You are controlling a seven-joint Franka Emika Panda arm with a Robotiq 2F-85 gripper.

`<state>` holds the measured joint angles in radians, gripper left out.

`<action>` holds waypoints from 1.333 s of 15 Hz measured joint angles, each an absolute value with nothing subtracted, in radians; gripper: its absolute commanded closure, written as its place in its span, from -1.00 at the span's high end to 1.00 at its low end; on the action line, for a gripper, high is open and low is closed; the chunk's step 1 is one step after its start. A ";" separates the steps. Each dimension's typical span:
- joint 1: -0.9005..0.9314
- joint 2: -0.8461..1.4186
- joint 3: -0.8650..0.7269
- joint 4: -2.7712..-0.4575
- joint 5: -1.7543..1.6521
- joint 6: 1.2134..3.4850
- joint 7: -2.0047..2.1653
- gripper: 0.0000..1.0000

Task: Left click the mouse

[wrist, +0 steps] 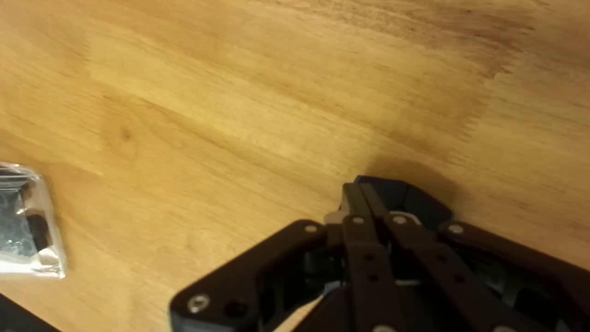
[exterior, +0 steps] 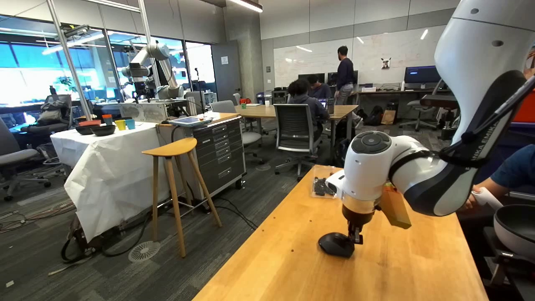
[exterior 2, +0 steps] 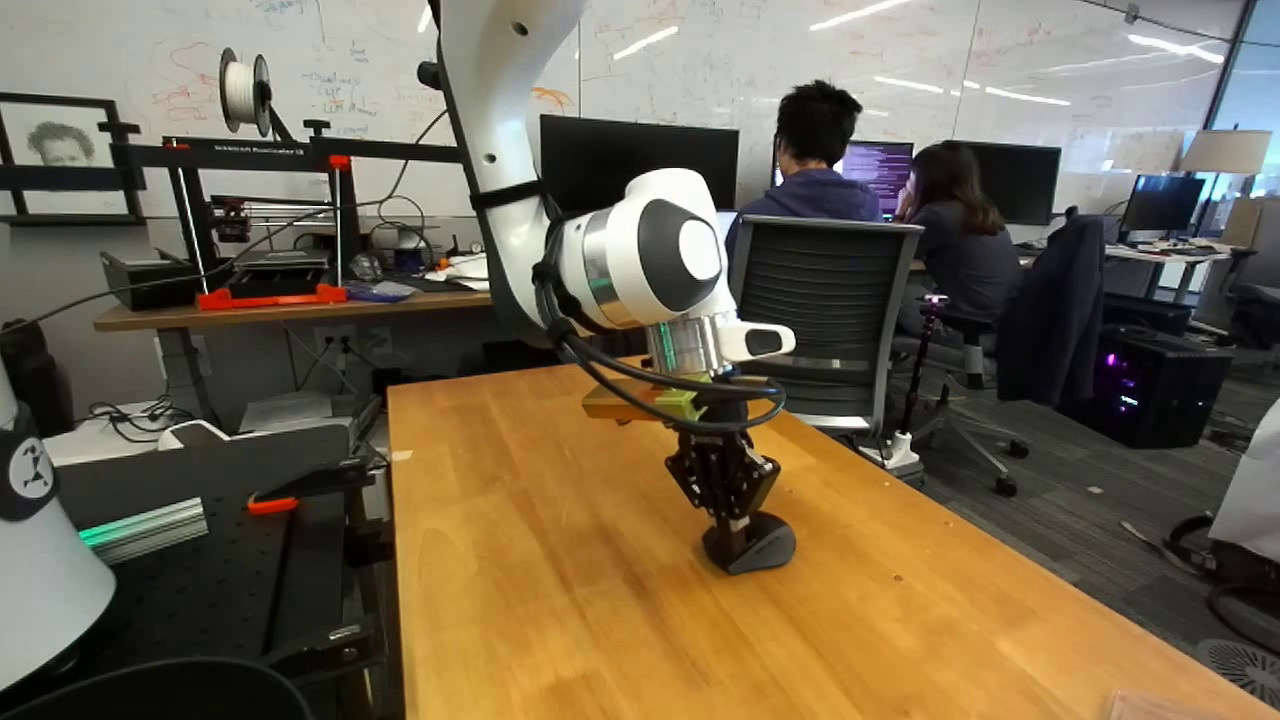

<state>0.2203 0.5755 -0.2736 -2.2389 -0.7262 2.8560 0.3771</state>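
Note:
The mouse (exterior: 334,246) is black and dome-shaped and rests on the wooden table (exterior: 288,274). In an exterior view, my gripper (exterior: 358,241) points down at the mouse's right end. In an exterior view, the fingertips (exterior 2: 735,548) stand in front of the left part of the mouse (exterior 2: 770,548). In the wrist view, the two fingers (wrist: 362,188) lie together with nothing between them and overlap one end of the mouse (wrist: 419,203). The rest of the mouse is hidden beneath the gripper there. I cannot tell whether the fingertips touch it.
A clear plastic package with dark pieces (exterior: 324,187) lies at the table's far end; it also shows in the wrist view (wrist: 20,226). A yellowish block (exterior: 395,207) shows beside the wrist. A person's arm (exterior: 487,189) and a dark bowl (exterior: 520,230) are by the table's edge.

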 measured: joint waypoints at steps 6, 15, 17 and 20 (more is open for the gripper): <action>0.224 0.576 -0.277 -2.239 -0.727 2.858 0.378 -0.91; 0.192 0.422 -0.128 -2.271 -0.399 2.739 0.259 -0.89; 0.188 0.355 -0.093 -2.268 -0.322 2.634 0.231 -0.85; 0.183 0.255 -0.052 -2.239 -0.231 2.409 0.213 -0.87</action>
<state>0.1826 0.2549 -0.0519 -2.2394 -0.2307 2.4087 0.2125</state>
